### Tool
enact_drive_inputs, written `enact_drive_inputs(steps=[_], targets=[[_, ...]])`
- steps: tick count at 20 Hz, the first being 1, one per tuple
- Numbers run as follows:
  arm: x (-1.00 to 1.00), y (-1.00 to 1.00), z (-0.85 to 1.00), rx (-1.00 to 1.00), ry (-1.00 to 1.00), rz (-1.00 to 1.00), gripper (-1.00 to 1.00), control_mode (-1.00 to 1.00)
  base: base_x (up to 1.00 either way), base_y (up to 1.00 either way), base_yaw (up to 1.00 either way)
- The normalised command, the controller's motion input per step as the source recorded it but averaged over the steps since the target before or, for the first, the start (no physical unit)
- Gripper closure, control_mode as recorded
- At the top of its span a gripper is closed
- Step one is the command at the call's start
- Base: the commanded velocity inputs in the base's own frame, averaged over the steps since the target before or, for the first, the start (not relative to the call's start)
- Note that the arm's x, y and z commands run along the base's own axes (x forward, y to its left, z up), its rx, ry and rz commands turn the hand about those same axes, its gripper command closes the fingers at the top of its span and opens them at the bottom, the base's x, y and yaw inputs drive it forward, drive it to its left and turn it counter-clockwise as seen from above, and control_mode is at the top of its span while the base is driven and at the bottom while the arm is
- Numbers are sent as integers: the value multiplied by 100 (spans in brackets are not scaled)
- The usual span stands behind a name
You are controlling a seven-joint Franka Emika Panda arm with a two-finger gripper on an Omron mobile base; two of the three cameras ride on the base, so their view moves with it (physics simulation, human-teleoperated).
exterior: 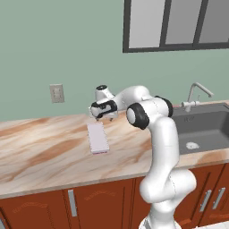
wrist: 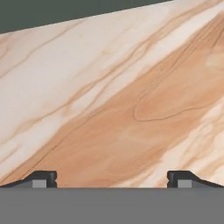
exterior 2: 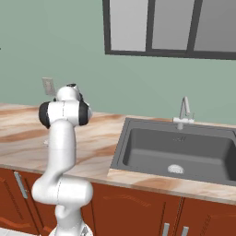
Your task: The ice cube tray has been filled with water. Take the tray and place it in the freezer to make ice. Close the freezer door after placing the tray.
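Observation:
The ice cube tray (exterior: pixel 97 137), a thin pale lavender-white slab, lies flat on the marble counter (exterior: pixel 40 147) in the left base view. My gripper (exterior: pixel 100 118) hangs just behind the tray's far end, pointing down, a little above the counter. In the hand view the gripper (wrist: pixel 112 179) is open: its dark fingertips (wrist: pixel 43 178) stand wide apart with only bare marble between them. Nothing is held. The freezer and the freezer door are out of view.
A dark sink (exterior: pixel 201 127) with a faucet (exterior: pixel 197 94) is sunk into the counter right of the arm, also the sink (exterior 2: pixel 179 152) in the right base view. A wall outlet (exterior: pixel 57 93) sits behind the counter. Red-brown cabinet doors (exterior: pixel 36 208) run below the counter edge.

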Motion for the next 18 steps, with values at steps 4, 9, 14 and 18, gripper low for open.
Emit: enact_drive_inputs(steps=[4, 9, 14, 18], targets=[[1, 18, -51, -4, 3, 0, -100, -100, 0, 0, 0], [0, 20, -49, -3, 4, 0, -100, -100, 0, 0, 0], [-55, 25, -50, -1, 4, 0, -100, -100, 0, 0, 0], [-100, 20, -58, 0, 1, 0, -100, -100, 0, 0, 0]])
